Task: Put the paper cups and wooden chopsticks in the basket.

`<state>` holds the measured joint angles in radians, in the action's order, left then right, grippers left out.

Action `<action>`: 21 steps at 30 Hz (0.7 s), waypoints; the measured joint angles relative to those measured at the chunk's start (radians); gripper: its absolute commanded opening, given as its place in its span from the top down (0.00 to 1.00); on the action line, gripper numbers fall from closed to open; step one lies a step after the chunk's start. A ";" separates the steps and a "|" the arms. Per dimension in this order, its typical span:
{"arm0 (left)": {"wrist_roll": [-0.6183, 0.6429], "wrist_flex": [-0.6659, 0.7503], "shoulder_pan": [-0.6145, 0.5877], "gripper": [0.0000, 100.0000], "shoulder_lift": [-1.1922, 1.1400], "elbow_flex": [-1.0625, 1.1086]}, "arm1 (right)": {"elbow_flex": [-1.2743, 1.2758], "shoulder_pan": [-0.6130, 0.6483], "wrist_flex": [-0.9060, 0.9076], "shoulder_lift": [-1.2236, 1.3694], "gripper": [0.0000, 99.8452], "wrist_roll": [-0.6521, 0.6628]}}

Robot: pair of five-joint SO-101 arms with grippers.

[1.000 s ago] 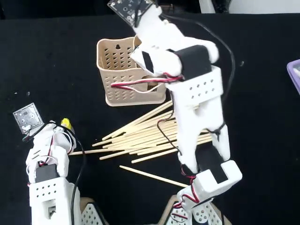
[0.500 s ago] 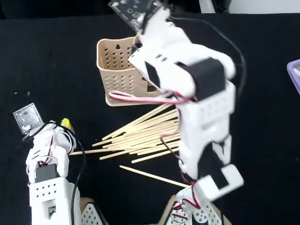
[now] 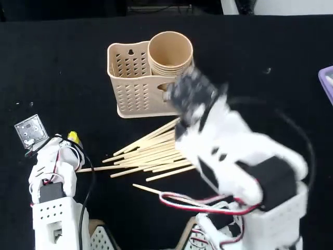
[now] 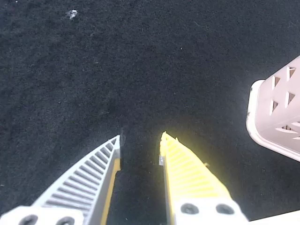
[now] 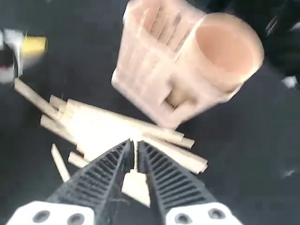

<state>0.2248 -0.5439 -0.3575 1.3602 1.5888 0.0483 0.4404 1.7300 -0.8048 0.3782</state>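
- Cups (image 3: 170, 51) are sitting stacked in the basket (image 3: 130, 83), just beyond my right claw (image 5: 133, 144), which is pulling back from it (jaws nearly together, gripping nothing).
- Chopsticks (image 3: 151, 153) are lying beneath my tips, probably next.

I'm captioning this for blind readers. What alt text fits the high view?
A stack of paper cups stands in one end of a beige basket on a black table. Chopsticks lie piled between the basket and the near edge, where the left arm and right arm stand.
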 measured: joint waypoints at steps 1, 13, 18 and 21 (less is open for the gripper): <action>0.000 0.000 0.000 0.86 0.000 0.000 | 0.112 0.002 -0.009 -0.055 0.88 0.011; 0.000 0.000 0.000 0.86 0.000 0.000 | 0.829 -0.023 -0.110 -0.351 0.88 0.293; 0.000 0.000 0.000 0.86 0.000 0.000 | 0.865 -0.095 -0.123 -0.311 0.88 0.305; 0.000 0.000 0.000 0.86 0.000 0.000 | 0.879 -0.146 -0.152 -0.233 0.88 0.315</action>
<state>0.2248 -0.5439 -0.3575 1.3602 1.5888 0.9275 0.2946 1.5781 -1.0380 0.6928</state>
